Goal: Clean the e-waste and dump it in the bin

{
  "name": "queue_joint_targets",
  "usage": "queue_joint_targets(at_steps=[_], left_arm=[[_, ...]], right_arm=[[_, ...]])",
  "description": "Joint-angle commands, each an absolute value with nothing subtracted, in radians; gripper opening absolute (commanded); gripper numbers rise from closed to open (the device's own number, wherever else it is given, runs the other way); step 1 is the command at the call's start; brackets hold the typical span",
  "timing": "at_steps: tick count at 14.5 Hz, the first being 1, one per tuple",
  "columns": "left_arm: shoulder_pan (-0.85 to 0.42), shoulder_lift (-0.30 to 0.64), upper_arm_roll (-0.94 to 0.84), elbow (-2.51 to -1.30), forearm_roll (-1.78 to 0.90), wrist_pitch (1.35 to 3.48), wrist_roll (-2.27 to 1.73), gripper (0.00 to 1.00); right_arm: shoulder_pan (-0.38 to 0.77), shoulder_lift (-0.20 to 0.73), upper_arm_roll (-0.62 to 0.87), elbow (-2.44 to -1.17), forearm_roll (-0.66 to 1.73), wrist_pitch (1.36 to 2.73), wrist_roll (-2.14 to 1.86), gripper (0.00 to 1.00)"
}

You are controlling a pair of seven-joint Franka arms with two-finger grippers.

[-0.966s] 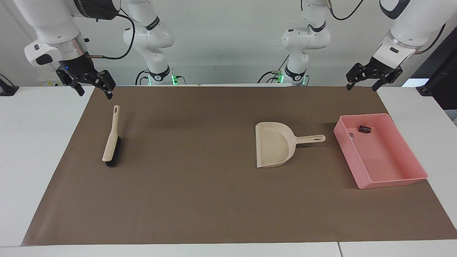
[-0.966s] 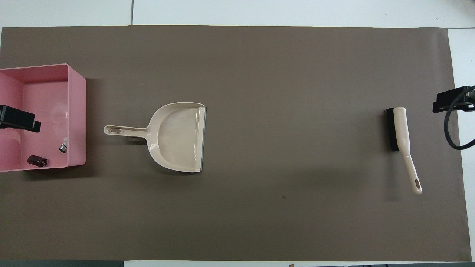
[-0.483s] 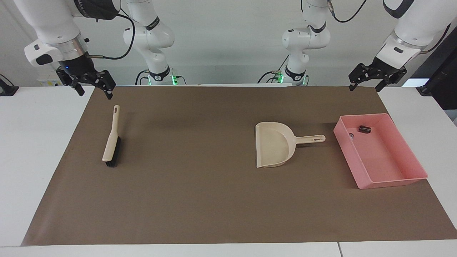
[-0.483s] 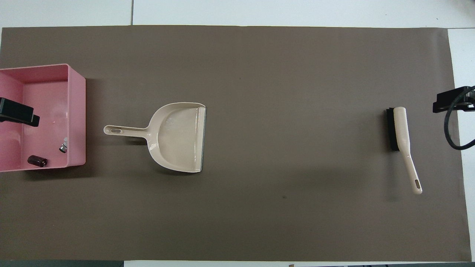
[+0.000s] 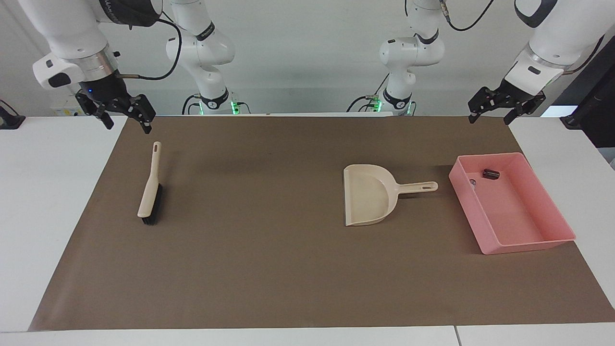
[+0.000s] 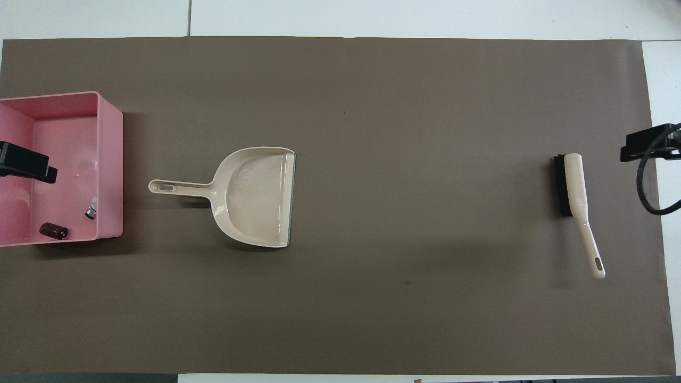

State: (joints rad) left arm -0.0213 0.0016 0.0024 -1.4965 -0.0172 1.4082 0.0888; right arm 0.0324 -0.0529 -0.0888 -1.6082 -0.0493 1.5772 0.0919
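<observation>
The pink bin [image 5: 528,245] sits at the left arm's end of the brown mat, also in the overhead view [image 6: 110,170]. Both e-waste items lie inside it, at its end nearer the robots: the dark cylinder [image 5: 491,174] [image 6: 54,231] and the small white item [image 5: 473,182] [image 6: 91,211]. My left gripper [image 5: 488,117] hangs open and empty, raised in the air, at the bin's end of the mat. One of its fingers [image 6: 26,166] shows over the bin in the overhead view. My right gripper [image 5: 129,126] is open and empty, above the mat's end edge near the brush head.
A beige dustpan [image 5: 367,194] [image 6: 258,197] lies empty on the mat beside the bin, handle toward the bin. A beige hand brush with black bristles [image 5: 150,190] [image 6: 574,183] lies at the right arm's end. White table [image 5: 57,202] borders the mat.
My left gripper has barely moved. The right arm, dustpan, brush and items have not moved.
</observation>
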Motion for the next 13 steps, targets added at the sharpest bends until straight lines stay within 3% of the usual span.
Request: queue_joint_targets(at_steps=[1,13], left_arm=[[-0.012,-0.023,-0.002,-1.523,-0.002,1.417,0.086,0.99],[-0.026,-0.023,-0.003,-1.523,-0.003,1.414,0.089,0.99]], right_arm=[[0.028,-0.064,-0.091,-1.620,-0.040,1.572,0.077,1.00],[0.028,-0.064,-0.091,-1.620,-0.040,1.572,0.077,1.00]])
